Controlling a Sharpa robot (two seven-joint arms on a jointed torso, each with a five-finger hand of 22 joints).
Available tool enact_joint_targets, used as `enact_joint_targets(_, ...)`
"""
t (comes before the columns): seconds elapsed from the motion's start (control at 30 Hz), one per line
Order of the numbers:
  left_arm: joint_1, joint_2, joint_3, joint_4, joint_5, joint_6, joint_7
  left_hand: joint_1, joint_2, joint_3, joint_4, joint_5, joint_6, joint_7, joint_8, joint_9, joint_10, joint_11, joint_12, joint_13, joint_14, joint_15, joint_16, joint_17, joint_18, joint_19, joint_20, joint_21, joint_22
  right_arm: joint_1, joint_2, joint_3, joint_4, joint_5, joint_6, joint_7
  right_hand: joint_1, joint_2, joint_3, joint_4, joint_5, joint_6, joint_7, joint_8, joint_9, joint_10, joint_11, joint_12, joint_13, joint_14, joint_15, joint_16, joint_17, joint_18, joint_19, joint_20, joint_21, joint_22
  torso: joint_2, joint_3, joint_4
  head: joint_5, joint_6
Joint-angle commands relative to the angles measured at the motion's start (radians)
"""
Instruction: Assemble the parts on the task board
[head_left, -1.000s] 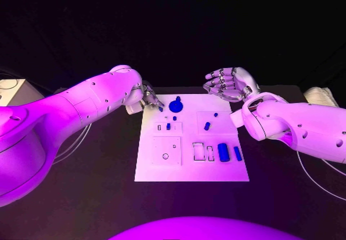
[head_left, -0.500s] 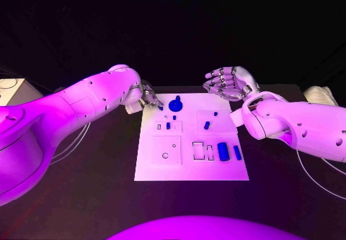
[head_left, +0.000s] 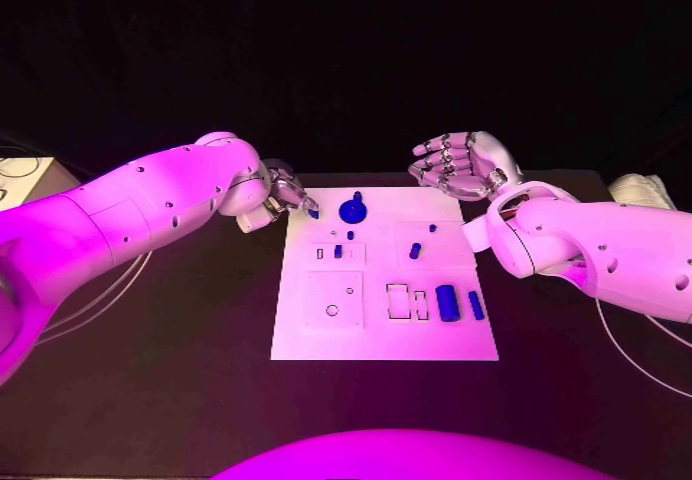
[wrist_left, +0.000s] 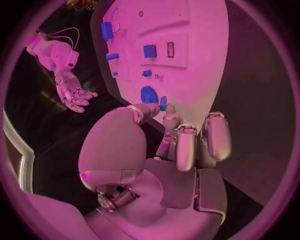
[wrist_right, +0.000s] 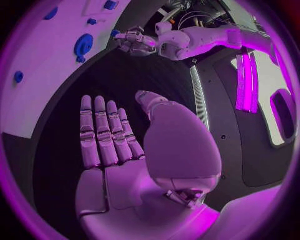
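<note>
Black table (head_left: 173, 380) under tinted light | task board (head_left: 382, 340) mid-table | since a second ago my left robot hand (head_left: 284, 190) retreats from the board's far-left corner, pinching a small blue part (wrist_left: 163, 103) — pick looks done | right robot hand (head_left: 459, 165) hovers, fingers spread, empty | count: one board, seven or so blue parts on it.

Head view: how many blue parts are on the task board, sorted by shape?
Round blue disc: 1
Long blue bars: 2
Small blue pieces: 4
Total: 7
</note>
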Motion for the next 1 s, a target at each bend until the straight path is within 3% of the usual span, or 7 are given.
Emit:
enact_joint_targets(0.03, 0.002, -0.024, 0.001, 0.052, 0.017, -0.086, 0.004, -0.014, -0.003, 0.176, -0.173, 0.019, 0.019, -0.012, 0.006, 0.101, 0.014, -0.003, 0.006, 0.013, 0.073, -0.007, 0.007, 0.163, -0.020, 0.010, -0.003, 0.007, 0.008, 0.000, -0.002, 0.000, 0.001, 0.000, 0.017, 0.005, -0.007, 0.007, -0.003, -0.005, 0.001, -0.007, 0.051, -0.006, -0.001, -0.006, 0.002, -0.005, -0.001, -0.003, 0.000, -0.004, -0.001, 0.013, -0.007, 0.000, -0.002, -0.001, -0.007, 0.0004, 0.0067, 0.002, -0.004)
enact_joint_targets(0.23, 0.000, -0.071, -0.003, 0.144, 0.002, -0.141, -0.005, -0.044, -0.015, 0.194, -0.193, 0.071, 0.042, -0.021, 0.008, 0.103, 0.052, -0.013, 0.023, 0.054, 0.081, -0.016, 0.015, 0.183, -0.026, 0.031, -0.011, 0.021, 0.033, 0.000, -0.003, 0.000, 0.001, 0.001, 0.019, 0.004, -0.008, 0.007, -0.004, -0.005, 0.001, -0.007, 0.052, -0.006, -0.001, -0.007, 0.002, -0.005, -0.001, -0.004, 0.001, -0.003, -0.002, 0.013, -0.007, 0.000, -0.001, -0.002, -0.012, -0.0001, 0.0093, 0.003, -0.008)
enact_joint_targets(0.4, -0.008, -0.103, -0.014, 0.216, -0.022, -0.182, -0.026, -0.052, -0.017, 0.200, -0.200, 0.087, 0.048, -0.024, 0.008, 0.103, 0.062, -0.016, 0.026, 0.064, 0.082, -0.019, 0.015, 0.183, -0.027, 0.037, -0.014, 0.026, 0.040, -0.001, -0.006, 0.000, 0.001, 0.004, 0.020, 0.003, -0.009, 0.007, -0.004, -0.004, 0.002, -0.007, 0.052, -0.006, -0.001, -0.007, 0.002, -0.005, -0.002, -0.004, 0.001, -0.003, -0.003, 0.013, -0.008, 0.000, -0.001, -0.003, -0.014, 0.0010, 0.0108, 0.006, -0.013)
enact_joint_targets(0.57, -0.017, -0.119, -0.028, 0.260, -0.054, -0.200, -0.036, -0.056, -0.020, 0.204, -0.206, 0.098, 0.053, -0.026, 0.009, 0.103, 0.068, -0.018, 0.029, 0.071, 0.082, -0.021, 0.015, 0.184, -0.029, 0.042, -0.016, 0.029, 0.045, -0.001, -0.007, 0.000, 0.001, 0.004, 0.021, 0.003, -0.009, 0.007, -0.005, -0.004, 0.002, -0.007, 0.052, -0.007, -0.001, -0.007, 0.002, -0.005, -0.002, -0.004, 0.001, -0.003, -0.004, 0.013, -0.008, 0.000, -0.001, -0.003, -0.014, 0.0020, 0.0120, 0.006, -0.014)
enact_joint_targets(0.8, -0.040, -0.129, -0.038, 0.301, -0.109, -0.203, -0.043, -0.060, -0.022, 0.207, -0.211, 0.108, 0.057, -0.028, 0.008, 0.103, 0.073, -0.019, 0.030, 0.075, 0.082, -0.023, 0.015, 0.183, -0.030, 0.045, -0.018, 0.031, 0.049, -0.001, -0.008, 0.000, 0.001, 0.005, 0.022, 0.003, -0.010, 0.007, -0.005, -0.004, 0.002, -0.007, 0.052, -0.007, -0.002, -0.007, 0.003, -0.006, -0.002, -0.004, 0.001, -0.003, -0.005, 0.013, -0.008, 0.001, -0.001, -0.004, -0.012, 0.0011, 0.0100, 0.007, -0.018)
enact_joint_targets(1.0, -0.050, -0.130, -0.046, 0.318, -0.131, -0.195, -0.048, -0.061, -0.023, 0.208, -0.213, 0.112, 0.059, -0.028, 0.008, 0.103, 0.075, -0.020, 0.030, 0.077, 0.083, -0.024, 0.015, 0.184, -0.030, 0.046, -0.019, 0.032, 0.050, -0.002, -0.009, 0.000, 0.001, 0.005, 0.023, 0.003, -0.010, 0.007, -0.005, -0.004, 0.002, -0.007, 0.052, -0.007, -0.002, -0.007, 0.003, -0.006, -0.002, -0.004, 0.001, -0.003, -0.005, 0.013, -0.008, 0.001, -0.001, -0.004, -0.011, 0.0012, 0.0093, 0.009, -0.019)
